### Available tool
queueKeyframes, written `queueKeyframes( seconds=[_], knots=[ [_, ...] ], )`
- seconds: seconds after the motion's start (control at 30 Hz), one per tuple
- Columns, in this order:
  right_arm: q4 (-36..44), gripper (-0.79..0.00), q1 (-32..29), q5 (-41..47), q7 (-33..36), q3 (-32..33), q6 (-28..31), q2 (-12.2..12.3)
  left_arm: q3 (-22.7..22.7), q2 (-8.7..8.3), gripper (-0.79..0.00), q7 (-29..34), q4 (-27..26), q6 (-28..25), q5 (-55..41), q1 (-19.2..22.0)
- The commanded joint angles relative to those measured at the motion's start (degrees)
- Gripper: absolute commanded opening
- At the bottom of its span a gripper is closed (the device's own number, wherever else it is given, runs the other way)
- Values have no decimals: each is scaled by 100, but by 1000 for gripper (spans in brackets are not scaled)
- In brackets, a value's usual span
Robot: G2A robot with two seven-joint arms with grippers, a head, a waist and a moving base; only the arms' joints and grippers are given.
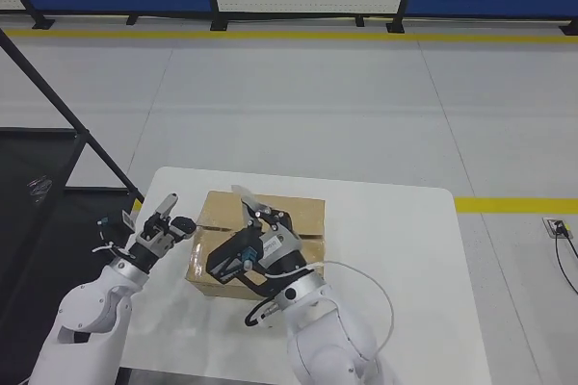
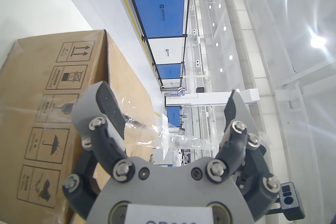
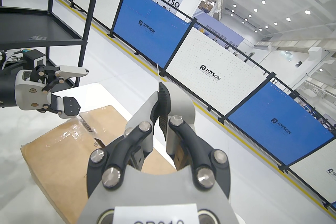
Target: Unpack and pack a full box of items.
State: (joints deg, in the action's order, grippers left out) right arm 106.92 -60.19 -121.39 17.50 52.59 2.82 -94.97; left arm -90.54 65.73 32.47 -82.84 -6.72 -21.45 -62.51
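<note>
Hovering just above the cardboard box [image 1: 303, 214], the right gripper [image 3: 164, 93] has its fingers pressed together on a thin pale strip [image 3: 157, 75] that pokes out past the tips; I can't make out what the strip is. The box lies on the white table [image 1: 405, 269], right beneath that gripper. The left gripper [image 2: 168, 93] is spread wide and grips nothing, with the box's side wall just beside it. Crumpled clear tape [image 2: 170, 135] trails off the box edge between its fingers. The two grippers are near each other, not touching.
</note>
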Motion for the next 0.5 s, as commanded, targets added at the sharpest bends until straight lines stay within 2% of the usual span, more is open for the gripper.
queueKeyframes(
  seconds=[0.0, 0.27, 0.47],
  knots=[
    [11, -785, -31, 2, -7, 32, 13, 3, 26, -2, 0, 17, -11, 8, 21, 35],
    [21, -785, -98, -28, -33, 99, -56, -2, 67, -11, 0, 39, -9, 42, 37, 117],
    [-27, -785, -91, -17, -12, 160, -94, -13, 326, 8, 0, 101, 74, 70, 151, 231]
  ],
)
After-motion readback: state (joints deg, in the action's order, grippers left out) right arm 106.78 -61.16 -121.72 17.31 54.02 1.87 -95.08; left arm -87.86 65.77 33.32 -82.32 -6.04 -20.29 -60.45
